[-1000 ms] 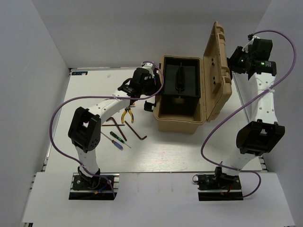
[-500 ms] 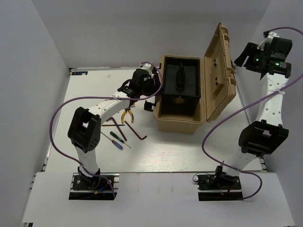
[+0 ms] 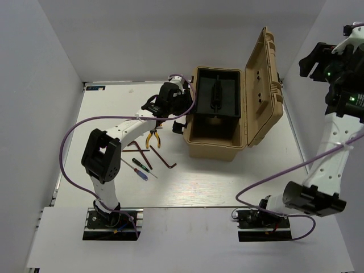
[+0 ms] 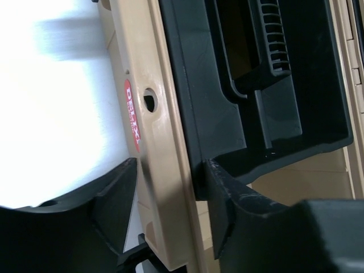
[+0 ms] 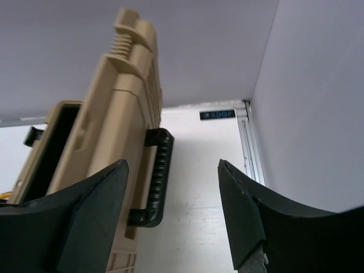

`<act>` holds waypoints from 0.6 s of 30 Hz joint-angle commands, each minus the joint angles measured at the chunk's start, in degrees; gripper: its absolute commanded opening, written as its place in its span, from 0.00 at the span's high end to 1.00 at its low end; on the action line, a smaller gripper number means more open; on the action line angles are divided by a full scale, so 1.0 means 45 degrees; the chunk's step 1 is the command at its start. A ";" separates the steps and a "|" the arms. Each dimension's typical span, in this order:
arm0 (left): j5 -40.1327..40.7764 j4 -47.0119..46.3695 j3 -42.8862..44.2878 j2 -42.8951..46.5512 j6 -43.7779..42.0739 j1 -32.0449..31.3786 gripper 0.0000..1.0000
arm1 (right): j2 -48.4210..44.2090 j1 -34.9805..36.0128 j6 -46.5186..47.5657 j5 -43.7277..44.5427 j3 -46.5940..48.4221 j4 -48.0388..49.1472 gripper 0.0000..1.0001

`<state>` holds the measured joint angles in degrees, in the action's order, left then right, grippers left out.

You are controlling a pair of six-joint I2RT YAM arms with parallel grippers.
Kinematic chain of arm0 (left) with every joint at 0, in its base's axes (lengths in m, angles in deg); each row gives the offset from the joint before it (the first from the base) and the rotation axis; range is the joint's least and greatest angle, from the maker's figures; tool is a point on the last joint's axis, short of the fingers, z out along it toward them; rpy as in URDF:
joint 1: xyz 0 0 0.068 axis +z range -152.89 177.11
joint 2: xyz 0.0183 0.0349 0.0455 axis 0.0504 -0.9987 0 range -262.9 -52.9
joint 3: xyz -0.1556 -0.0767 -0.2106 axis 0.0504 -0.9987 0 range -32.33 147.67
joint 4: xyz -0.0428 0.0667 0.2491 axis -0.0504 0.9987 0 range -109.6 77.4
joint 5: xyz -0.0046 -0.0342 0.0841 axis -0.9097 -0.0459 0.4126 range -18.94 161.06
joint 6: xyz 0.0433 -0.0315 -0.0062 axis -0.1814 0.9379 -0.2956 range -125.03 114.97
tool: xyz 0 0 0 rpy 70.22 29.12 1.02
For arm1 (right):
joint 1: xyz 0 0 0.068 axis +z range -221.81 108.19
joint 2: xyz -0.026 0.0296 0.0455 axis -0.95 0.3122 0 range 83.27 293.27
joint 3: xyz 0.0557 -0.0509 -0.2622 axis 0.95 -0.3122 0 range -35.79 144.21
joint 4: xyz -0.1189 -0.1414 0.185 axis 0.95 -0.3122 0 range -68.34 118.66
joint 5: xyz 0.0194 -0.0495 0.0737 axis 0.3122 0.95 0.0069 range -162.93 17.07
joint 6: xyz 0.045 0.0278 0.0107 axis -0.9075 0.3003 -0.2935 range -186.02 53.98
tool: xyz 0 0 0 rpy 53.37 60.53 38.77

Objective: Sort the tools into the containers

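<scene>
Now | L fingers [image 4: 119, 196] clamp toolbox [image 3: 216, 149] left wall, blk tray [image 4: 296, 85] inside | R fingers [image 5: 94, 210] spread wide, empty, aloft by upright lid [image 3: 263, 85] | pliers [image 3: 153, 138], hex keys [image 3: 162, 158], screwdrivers [image 3: 139, 165] on desk [image 3: 227, 182], left of toolbox.

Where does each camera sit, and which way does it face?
Top external: above, behind the bases, looking down on table, toolbox, tools; both arms show.
Left wrist: close on the toolbox wall and black tray; left gripper clamps that wall.
Right wrist: high at right, facing the lid from outside, plus handle; right gripper open.
Shared: the toolbox.
</scene>
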<state>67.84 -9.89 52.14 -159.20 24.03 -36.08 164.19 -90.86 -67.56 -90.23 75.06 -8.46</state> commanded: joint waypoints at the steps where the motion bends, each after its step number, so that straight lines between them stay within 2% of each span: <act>1: 0.1341 0.2449 -0.0020 0.0535 -0.0657 0.0305 0.41 | -0.0696 0.0014 -0.0397 -0.0704 0.0035 0.0437 0.30; 5: 0.1224 0.2450 -0.0858 0.1100 -0.0657 0.0305 0.44 | -0.1574 0.0014 -0.1101 -0.1447 0.0094 0.0418 0.30; 11: 0.0679 0.2177 -0.1894 0.1883 -0.0774 0.0305 0.45 | -0.2201 0.0034 -0.2875 -0.4043 0.0094 0.0690 0.30; 15: 0.0190 0.2061 -0.2246 0.2001 -0.0657 0.0188 0.45 | -0.2416 0.0092 -0.3894 -0.6090 -0.0647 0.1335 0.30; 18: 0.0189 0.1924 -0.2402 0.2119 -0.0228 0.0051 0.45 | -0.2650 0.0073 -0.4325 -0.6602 -0.1292 0.1784 0.30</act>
<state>69.54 -8.42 44.33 -151.58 24.33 -35.67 152.93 -90.75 -82.47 -113.11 71.39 -4.44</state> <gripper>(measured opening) 0.557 0.703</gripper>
